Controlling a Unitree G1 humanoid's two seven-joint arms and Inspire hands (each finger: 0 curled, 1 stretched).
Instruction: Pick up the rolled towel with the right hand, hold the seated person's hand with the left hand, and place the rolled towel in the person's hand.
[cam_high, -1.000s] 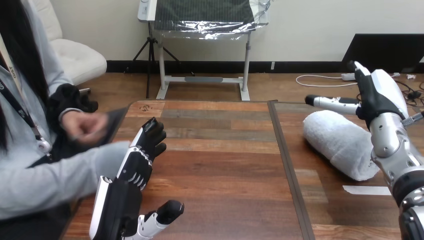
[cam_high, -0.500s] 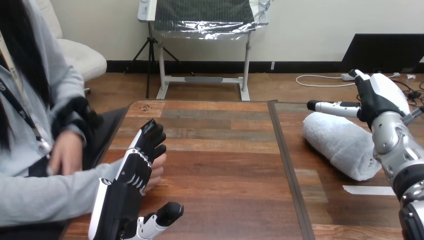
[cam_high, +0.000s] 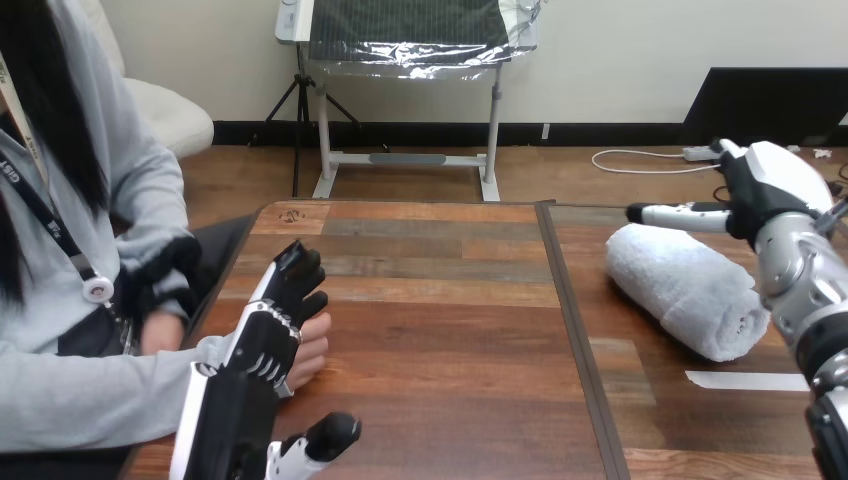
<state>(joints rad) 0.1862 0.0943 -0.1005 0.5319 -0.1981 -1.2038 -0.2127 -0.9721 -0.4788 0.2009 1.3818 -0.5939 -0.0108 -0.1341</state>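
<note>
left hand (cam_high: 262, 338): fingers straight beside the person's hand (cam_high: 312, 350) at the table (cam_high: 450, 330)'s left edge, no grip yet | right hand (cam_high: 770, 195): fingers loose, not touching, by the rolled towel (cam_high: 685, 285) near the right edge, lining up the grab I guess

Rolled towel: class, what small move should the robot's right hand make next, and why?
Probably lower the right hand onto the rolled towel and curl its fingers round it: the towel lies ungripped on the table, and the hand hovers open by its far end.

Bright, even light w/ soft shadows & faint sheen on table (cam_high: 440, 310).
</note>
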